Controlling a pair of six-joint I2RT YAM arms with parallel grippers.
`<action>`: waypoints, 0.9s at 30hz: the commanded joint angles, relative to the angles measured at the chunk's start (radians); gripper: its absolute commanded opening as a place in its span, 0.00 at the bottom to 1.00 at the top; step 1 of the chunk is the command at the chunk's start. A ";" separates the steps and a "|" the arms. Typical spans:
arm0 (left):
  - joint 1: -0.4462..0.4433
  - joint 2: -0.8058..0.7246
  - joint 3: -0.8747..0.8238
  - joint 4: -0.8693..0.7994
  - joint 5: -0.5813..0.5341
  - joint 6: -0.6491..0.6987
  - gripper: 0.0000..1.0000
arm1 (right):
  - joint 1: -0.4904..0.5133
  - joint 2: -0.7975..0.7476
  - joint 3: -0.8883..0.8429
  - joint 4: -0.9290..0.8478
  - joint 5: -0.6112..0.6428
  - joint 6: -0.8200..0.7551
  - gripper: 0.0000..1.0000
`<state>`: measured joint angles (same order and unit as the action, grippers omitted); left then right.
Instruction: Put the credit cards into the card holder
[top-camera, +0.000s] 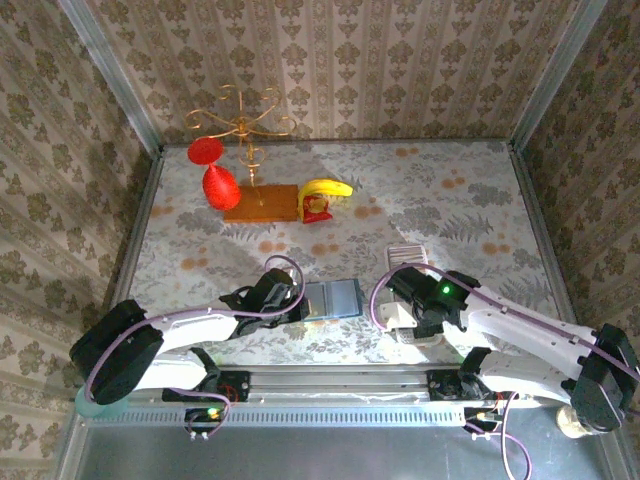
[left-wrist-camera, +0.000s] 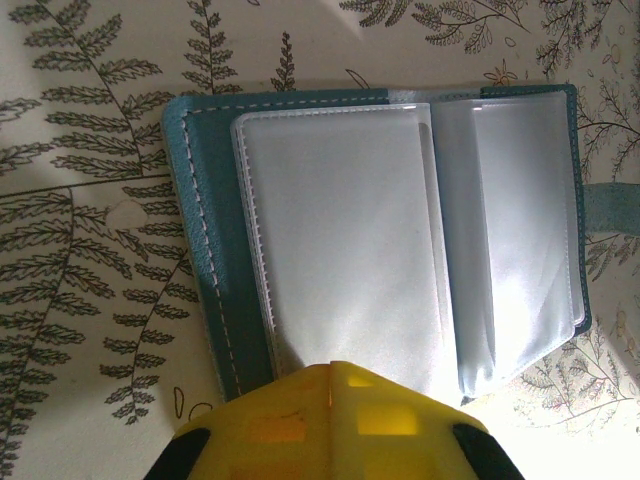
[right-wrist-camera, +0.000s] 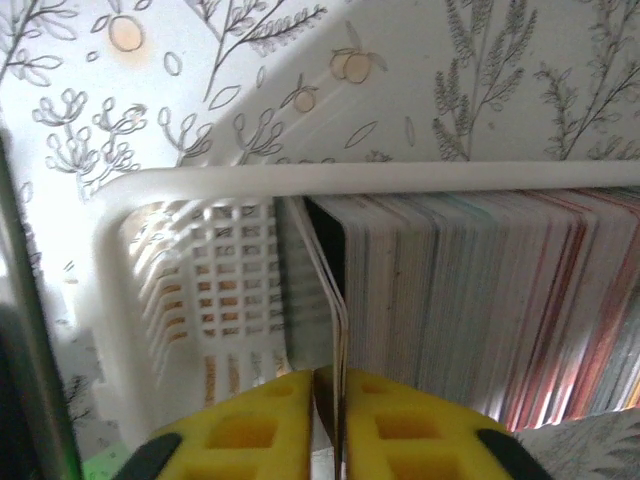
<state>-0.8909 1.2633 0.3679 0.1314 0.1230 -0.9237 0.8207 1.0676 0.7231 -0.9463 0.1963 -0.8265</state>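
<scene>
Some credit cards (right-wrist-camera: 330, 305) pinched in closed right hand (right-wrist-camera: 328, 378).

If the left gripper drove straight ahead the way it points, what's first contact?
The open card holder. The shut left gripper points at its near clear plastic sleeve, with its tips right at that sleeve's edge. Whether they already touch it is unclear from this angle.
</scene>
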 joint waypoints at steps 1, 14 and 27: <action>-0.009 0.016 -0.017 0.018 -0.016 -0.012 0.00 | 0.005 0.001 -0.016 0.058 0.057 0.011 0.17; -0.009 0.016 -0.026 0.035 -0.014 -0.018 0.00 | 0.020 -0.071 -0.064 0.095 0.123 -0.015 0.73; -0.009 0.015 -0.029 0.042 -0.015 -0.014 0.00 | 0.020 0.011 -0.110 0.234 0.156 -0.051 1.00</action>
<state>-0.8909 1.2709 0.3538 0.1711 0.1230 -0.9276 0.8360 1.0641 0.6250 -0.7544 0.3191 -0.8612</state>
